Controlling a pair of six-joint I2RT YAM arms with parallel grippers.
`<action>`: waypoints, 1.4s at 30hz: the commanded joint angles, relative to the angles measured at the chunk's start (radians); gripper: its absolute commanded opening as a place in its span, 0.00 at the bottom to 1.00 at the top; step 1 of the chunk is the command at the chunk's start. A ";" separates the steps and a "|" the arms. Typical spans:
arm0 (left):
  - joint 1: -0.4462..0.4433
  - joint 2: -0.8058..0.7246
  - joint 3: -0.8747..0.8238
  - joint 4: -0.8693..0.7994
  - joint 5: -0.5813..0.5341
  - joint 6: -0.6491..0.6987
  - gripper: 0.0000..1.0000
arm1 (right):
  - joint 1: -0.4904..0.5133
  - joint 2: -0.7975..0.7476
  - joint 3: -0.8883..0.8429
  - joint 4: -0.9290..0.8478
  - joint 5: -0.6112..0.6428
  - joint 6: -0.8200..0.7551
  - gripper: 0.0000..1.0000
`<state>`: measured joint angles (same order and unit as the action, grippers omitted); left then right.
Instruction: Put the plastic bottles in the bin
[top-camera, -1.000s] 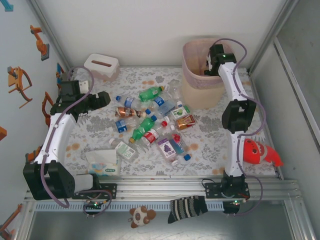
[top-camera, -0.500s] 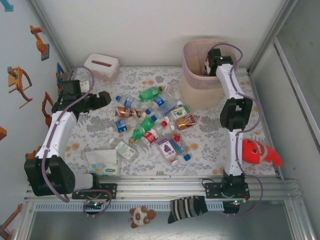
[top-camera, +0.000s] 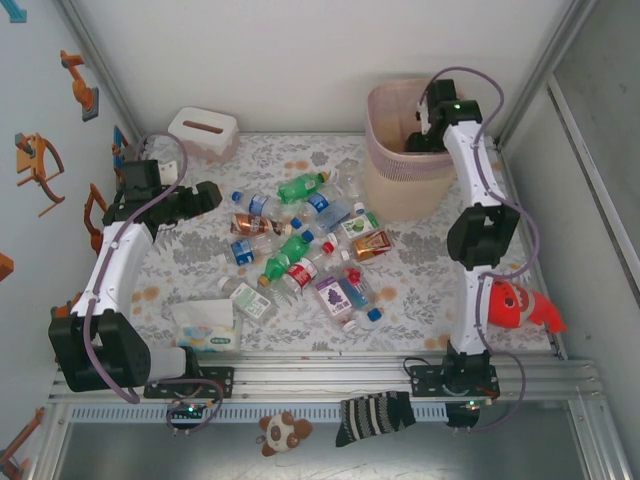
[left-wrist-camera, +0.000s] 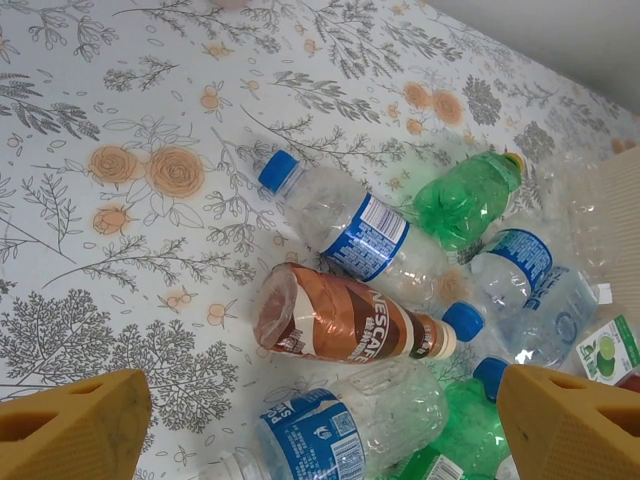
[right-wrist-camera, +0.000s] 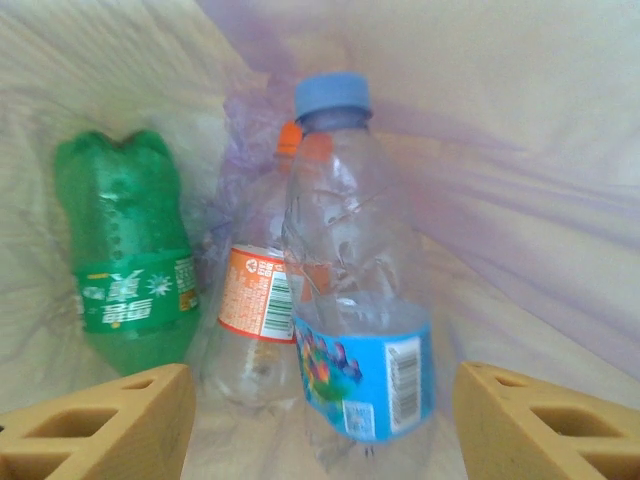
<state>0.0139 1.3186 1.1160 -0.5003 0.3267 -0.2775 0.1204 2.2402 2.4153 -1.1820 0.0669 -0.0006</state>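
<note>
Drop step | right tool (right-wrist-camera: 320, 400) inside bin (top-camera: 385, 185), jaws wide, blue-capped bottle (right-wrist-camera: 350, 300) loose between them | left tool (left-wrist-camera: 320, 395) wide open, empty; I hold it still left of the tabletop bottles (top-camera: 300, 250).

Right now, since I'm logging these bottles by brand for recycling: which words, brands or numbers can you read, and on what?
"NESCAF", the last letter curving out of sight: on the brown bottle, left wrist view.
Blue-labelled clear bottle: print too small to read.
Green bottle inside the bin: white logo, "雪碧" (Sprite).
Orange-labelled bottle and blue-capped bottle: barcodes, digits too blurred to read.
</note>
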 joint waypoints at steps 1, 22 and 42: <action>0.006 -0.007 -0.013 0.019 0.025 -0.009 0.89 | 0.008 -0.099 0.026 -0.013 -0.010 0.020 0.68; 0.006 -0.042 -0.030 0.040 0.054 -0.023 0.90 | 0.139 -0.534 -0.302 0.133 -0.059 0.137 0.66; 0.005 -0.047 -0.039 0.047 0.065 -0.031 0.90 | 0.470 -0.820 -0.903 0.183 -0.075 0.173 0.63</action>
<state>0.0139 1.2957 1.0904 -0.4637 0.3695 -0.3004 0.5484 1.4345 1.5696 -1.0195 -0.0044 0.1577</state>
